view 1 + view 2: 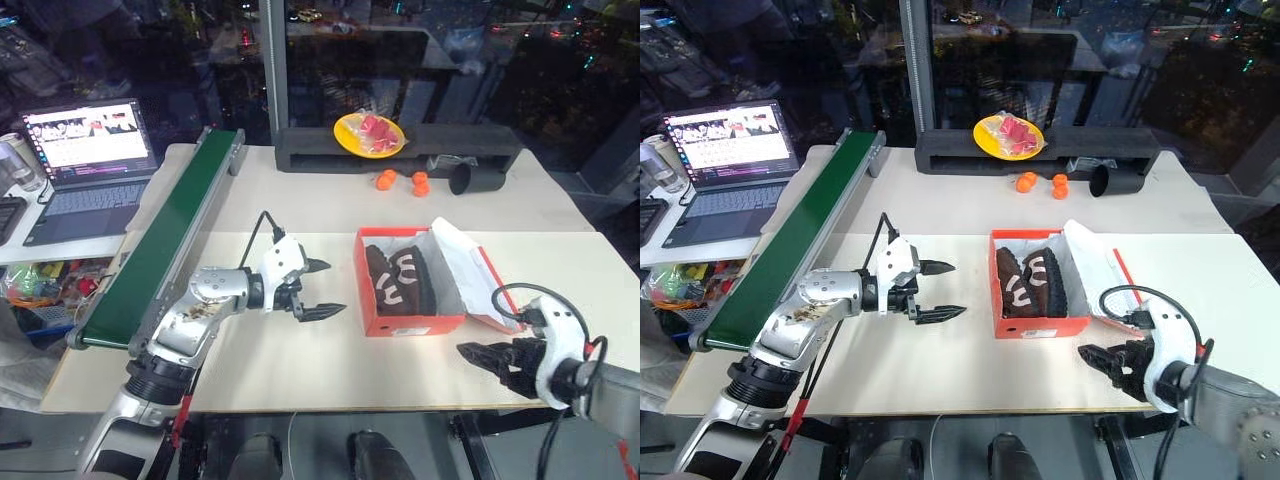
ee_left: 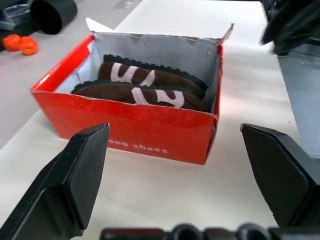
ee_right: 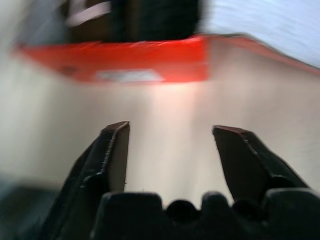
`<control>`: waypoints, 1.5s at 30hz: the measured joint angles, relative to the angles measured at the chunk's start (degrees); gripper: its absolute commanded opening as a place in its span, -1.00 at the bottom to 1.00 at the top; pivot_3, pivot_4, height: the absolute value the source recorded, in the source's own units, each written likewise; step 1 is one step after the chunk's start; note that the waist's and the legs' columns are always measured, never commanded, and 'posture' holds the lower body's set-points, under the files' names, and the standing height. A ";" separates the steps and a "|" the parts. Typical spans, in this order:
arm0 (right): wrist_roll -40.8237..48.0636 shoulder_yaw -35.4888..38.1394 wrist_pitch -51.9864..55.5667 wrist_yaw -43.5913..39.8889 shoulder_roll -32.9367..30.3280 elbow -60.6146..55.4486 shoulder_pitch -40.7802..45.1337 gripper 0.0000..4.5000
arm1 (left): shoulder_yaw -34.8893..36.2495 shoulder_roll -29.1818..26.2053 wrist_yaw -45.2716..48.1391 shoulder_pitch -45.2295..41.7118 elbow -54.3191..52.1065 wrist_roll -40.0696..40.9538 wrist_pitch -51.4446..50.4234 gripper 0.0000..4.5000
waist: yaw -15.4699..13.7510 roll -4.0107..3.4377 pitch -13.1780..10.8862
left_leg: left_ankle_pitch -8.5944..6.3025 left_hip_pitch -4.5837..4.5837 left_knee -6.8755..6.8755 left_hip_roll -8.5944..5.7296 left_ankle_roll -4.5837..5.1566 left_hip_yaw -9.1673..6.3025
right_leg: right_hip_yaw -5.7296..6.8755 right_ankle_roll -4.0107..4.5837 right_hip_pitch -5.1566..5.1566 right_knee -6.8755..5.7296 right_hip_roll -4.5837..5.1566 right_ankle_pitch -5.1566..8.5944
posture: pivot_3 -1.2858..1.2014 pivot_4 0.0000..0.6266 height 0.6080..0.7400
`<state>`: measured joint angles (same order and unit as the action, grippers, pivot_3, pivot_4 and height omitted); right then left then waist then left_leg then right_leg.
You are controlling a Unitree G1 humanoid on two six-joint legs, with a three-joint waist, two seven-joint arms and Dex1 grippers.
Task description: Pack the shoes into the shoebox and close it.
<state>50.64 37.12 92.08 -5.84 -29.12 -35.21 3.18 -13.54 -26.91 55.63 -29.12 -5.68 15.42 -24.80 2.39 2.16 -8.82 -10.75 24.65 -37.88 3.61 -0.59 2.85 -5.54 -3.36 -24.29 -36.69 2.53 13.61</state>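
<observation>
Both sets of jaws stand apart and hold nothing: the left gripper (image 1: 322,289) gapes wide, hanging over the bare table (image 1: 300,370) with its fingers aimed across at the near left corner of the shoebox (image 1: 412,322), close to it but not touching. Going rightward, that red box sits near the middle of the table, and the two brown shoes (image 1: 401,278) already lie inside it side by side, pale straps up. Its lid (image 1: 470,270) is thrown back on the far right side, leaning outward with white paper lining showing. Further right and nearer the table's front edge, the right gripper (image 1: 492,358) hovers a little clear of the box's front right corner, its fingers parted by a moderate gap around empty air. What remains, I judge, is the closing. Cardboard like this is light and stiff yet easily creased, and the empty-handed box may slide when pushed, so the lid's free outer edge looks the best place to lift, while the other gripper steadies the left wall.
</observation>
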 measured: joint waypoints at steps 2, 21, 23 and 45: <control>-0.65 0.06 0.00 3.69 0.92 1.78 0.17 -0.43 | -0.03 0.04 0.00 0.00 0.01 -0.05 0.01 1.00 | -0.05 0.00 0.00 | 0.00 0.03 0.05 0.01 0.00 -0.02 | 0.03 -0.11 -0.02 -0.02 -0.01 -0.05 | 0.03 -0.52 0.68; -19.70 24.47 -0.02 30.12 17.02 32.68 31.37 -0.98 | -0.18 0.72 -0.33 -0.80 0.44 -0.03 -0.08 1.00 | -0.24 -0.11 0.00 | -0.12 0.16 0.16 -0.06 0.17 -0.05 | 0.08 -0.03 -0.11 0.04 0.00 -0.23 | 0.03 -0.52 0.68; -22.60 26.35 -0.04 30.37 17.01 34.77 32.58 -0.98 | -0.18 0.75 -0.27 -1.22 0.69 -0.02 -0.08 1.00 | -0.10 -0.12 -0.01 | -0.12 0.16 0.15 -0.06 0.17 -0.05 | 0.08 -0.02 -0.11 0.02 0.00 -0.23 | 0.03 -0.52 0.68; -14.68 39.78 -48.34 31.13 9.82 76.71 42.72 -0.98 | -0.22 1.47 0.68 -4.12 3.87 -0.72 1.04 1.00 | 1.81 -0.01 0.05 | -0.11 0.02 0.13 -0.11 0.17 -0.07 | -0.06 -0.40 0.36 0.69 -0.02 -0.37 | 0.03 -0.52 0.68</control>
<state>35.96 76.91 43.74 25.29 -19.30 41.50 45.89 -13.76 -25.43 56.31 -33.23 -1.81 14.71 -23.76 4.20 2.15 -8.76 -10.87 24.67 -37.74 3.49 -0.42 2.78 -5.60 -3.76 -23.93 -35.99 2.51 13.24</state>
